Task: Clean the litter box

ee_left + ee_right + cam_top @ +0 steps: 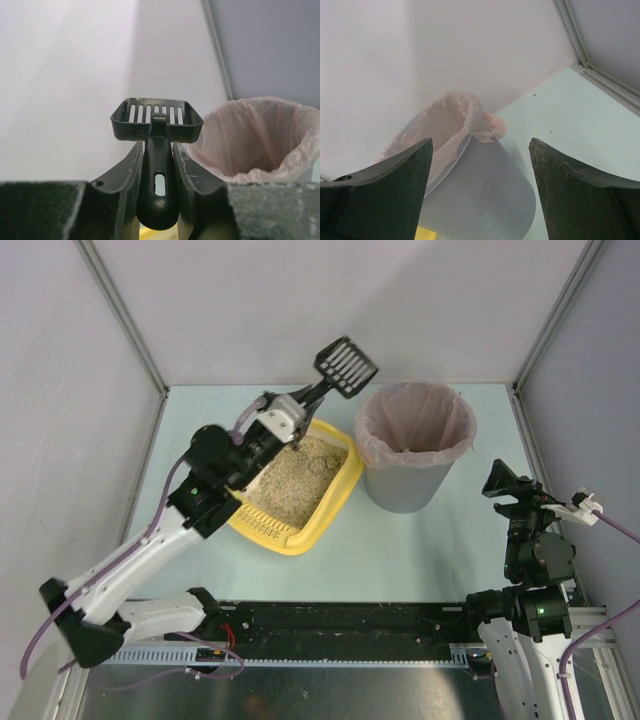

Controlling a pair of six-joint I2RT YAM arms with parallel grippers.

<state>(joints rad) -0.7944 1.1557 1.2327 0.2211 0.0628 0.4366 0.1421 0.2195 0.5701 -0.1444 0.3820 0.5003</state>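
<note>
Pale table [420, 550]; litter box [340, 496] and bin [400, 490] on it.

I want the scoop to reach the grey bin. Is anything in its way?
Nothing visible is. The black scoop, clamped in the left end effector, is raised just left of the grey bin, with only air between them.

The litter box [338, 498] lies at an angle on the surface [400, 550], left of centre, with litter [290, 485] in it. The bin [415, 445] stands just right of it, beside its far right corner. The left arm [170, 540] reaches from the near left over the box. Its jaws hold the scoop [346, 366] by the handle, the head raised beyond the box's far end, left of the bin's far rim. The right arm [535, 570] stands near right, jaws apart, right of the bin.
</note>
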